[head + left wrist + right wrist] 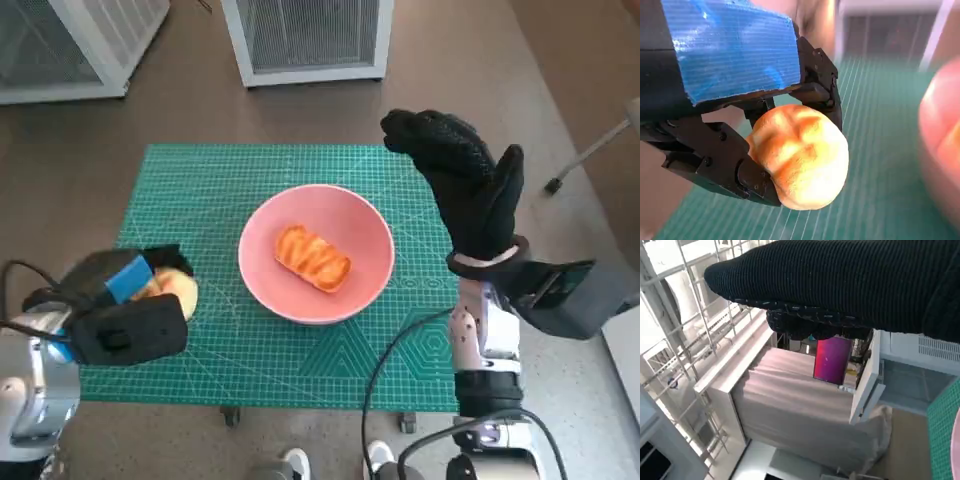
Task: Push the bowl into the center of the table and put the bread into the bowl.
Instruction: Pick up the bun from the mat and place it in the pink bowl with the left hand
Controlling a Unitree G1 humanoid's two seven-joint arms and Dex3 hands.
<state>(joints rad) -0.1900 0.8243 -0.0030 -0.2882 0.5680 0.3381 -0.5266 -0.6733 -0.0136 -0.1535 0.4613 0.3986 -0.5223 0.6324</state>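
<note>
Bowl (316, 252), pink, mid-mat (200, 180), already holding 1 bread (313, 257); left hand (128, 310) at the mat's left edge grips a roll (800, 155), presumably next in; right hand (460, 185) raised clear, fingers apparently together, empty.

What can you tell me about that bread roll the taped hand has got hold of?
The bread roll is a small, rounded bun, golden brown on top and paler toward its underside, with shallow creases across a smooth, soft-looking crust. The left hand grips it between its black fingers, near the left edge of the green mat, beside the pink bowl and not in it. Whether it rests on the mat or is lifted, I cannot tell.
</note>
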